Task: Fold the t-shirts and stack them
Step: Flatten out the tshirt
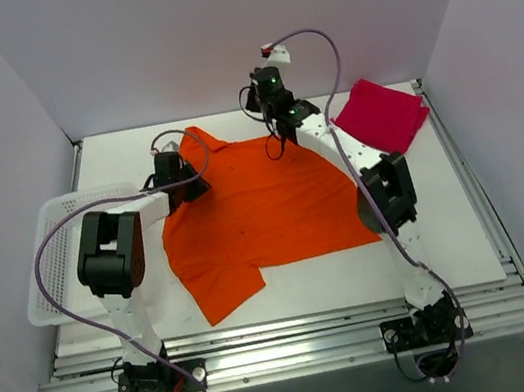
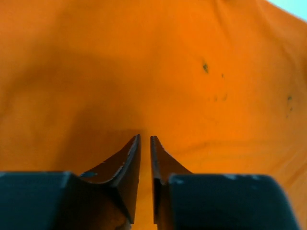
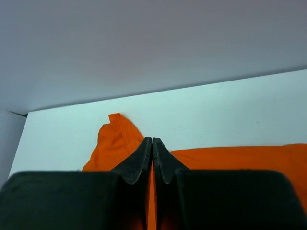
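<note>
The white mesh basket (image 1: 46,256) is half hidden behind the left arm. The orange t-shirt (image 1: 264,206) lies spread mid-table. The left gripper (image 2: 145,138) is down on the shirt's left edge with its jaws nearly together; I cannot tell whether they pinch cloth. The right gripper (image 3: 152,140) is closed high above the table. The folded red t-shirt (image 1: 382,114) lies at the far right.

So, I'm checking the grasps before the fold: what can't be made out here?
- Left gripper, left wrist view: tips nearly together over the orange t-shirt; whether cloth is pinched stays hidden.
- Right gripper, right wrist view: shut; the jaws themselves hide any caught cloth.
- Red t-shirt, top view only: fold layers too small.
- Basket, top view: partly behind the left arm.
</note>
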`<state>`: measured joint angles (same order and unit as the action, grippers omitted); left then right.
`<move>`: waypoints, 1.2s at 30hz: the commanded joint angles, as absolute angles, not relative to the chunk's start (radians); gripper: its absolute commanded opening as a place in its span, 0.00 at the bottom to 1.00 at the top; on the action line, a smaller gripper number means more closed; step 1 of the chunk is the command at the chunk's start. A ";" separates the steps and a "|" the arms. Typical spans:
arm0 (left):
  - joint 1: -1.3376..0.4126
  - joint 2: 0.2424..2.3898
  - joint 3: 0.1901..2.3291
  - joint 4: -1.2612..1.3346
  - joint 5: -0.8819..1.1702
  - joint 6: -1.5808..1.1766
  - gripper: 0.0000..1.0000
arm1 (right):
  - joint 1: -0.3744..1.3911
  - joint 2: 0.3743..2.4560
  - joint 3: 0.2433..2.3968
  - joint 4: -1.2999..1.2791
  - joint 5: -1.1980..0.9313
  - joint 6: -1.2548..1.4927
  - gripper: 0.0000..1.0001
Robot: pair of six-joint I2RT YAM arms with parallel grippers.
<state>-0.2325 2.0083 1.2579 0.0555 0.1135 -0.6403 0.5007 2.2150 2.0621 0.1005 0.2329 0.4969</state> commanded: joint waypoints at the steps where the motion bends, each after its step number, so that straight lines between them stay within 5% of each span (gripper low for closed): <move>1: -0.275 1.931 1.218 0.184 0.130 -0.660 0.21 | 0.491 2.377 2.155 0.009 0.096 0.482 0.00; 22: -0.348 1.884 1.111 0.221 0.057 -0.666 0.10 | 0.551 2.657 2.381 0.144 -0.276 0.581 0.00; 27: -0.313 1.945 1.259 0.143 0.009 -0.586 0.11 | 0.543 2.467 2.091 0.182 -0.177 0.523 0.01; 28: -0.304 1.971 1.338 0.135 0.009 -0.580 0.11 | 0.543 2.426 2.019 0.207 -0.093 0.512 0.07; 30: -0.276 2.061 1.423 0.115 0.038 -0.583 0.11 | 0.540 2.318 1.864 0.236 -0.013 0.473 0.44; 31: -0.267 2.098 1.521 0.101 0.054 -0.589 0.11 | 0.537 2.294 1.830 0.232 0.079 0.463 0.77; 32: -0.261 2.132 1.573 0.085 0.070 -0.594 0.11 | 0.532 2.252 1.800 0.226 0.109 0.457 0.87; 35: -0.252 2.252 1.749 0.012 0.097 -0.591 0.20 | 0.506 2.198 1.674 0.224 0.158 0.456 0.95; 36: -0.250 2.293 1.781 0.002 0.089 -0.586 0.31 | 0.502 2.162 1.640 0.244 0.163 0.459 0.95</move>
<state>-0.2573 2.2147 1.6657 0.0757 0.0658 -0.6041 0.5343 2.2601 1.7069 0.2070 0.0296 0.4854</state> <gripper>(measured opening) 0.242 0.945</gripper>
